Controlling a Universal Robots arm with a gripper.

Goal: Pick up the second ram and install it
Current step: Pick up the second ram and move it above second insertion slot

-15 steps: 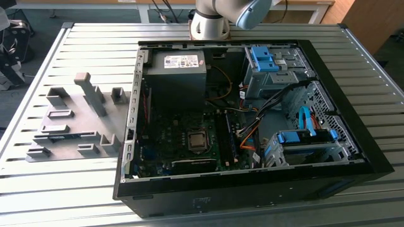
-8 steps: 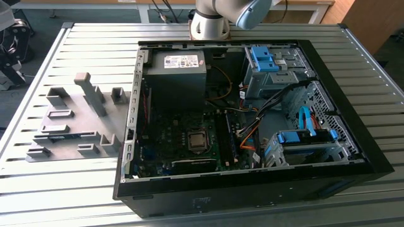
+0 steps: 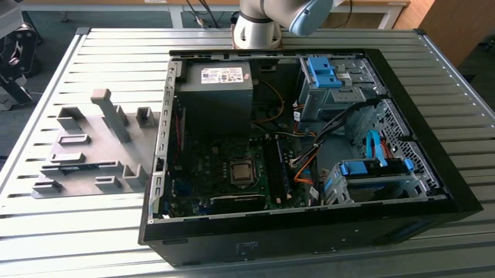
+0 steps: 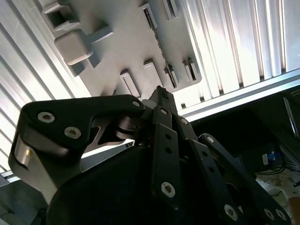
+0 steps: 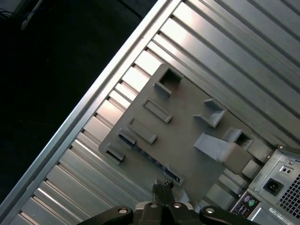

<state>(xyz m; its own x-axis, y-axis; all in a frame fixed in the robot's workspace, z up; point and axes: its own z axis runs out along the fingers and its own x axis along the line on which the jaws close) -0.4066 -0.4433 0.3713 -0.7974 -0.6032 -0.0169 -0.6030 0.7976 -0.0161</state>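
Grey fixture plate on ribbed silver table; black case, blue brackets, seemingly dark-green motherboard.

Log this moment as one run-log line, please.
gripper: shut, empty, above grey fixture plate | second ram: in plate's long slot, ungrasped | computer case: open

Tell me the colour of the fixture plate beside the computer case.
Grey; the fixture plate shows best in the first wrist view.

An open black computer case lies on a ribbed metal table. Inside it, the power supply sits at eleven o'clock and the processor socket near eight. One blue drive caddy is at one o'clock. At nine o'clock of the case rests a grey fixture plate.
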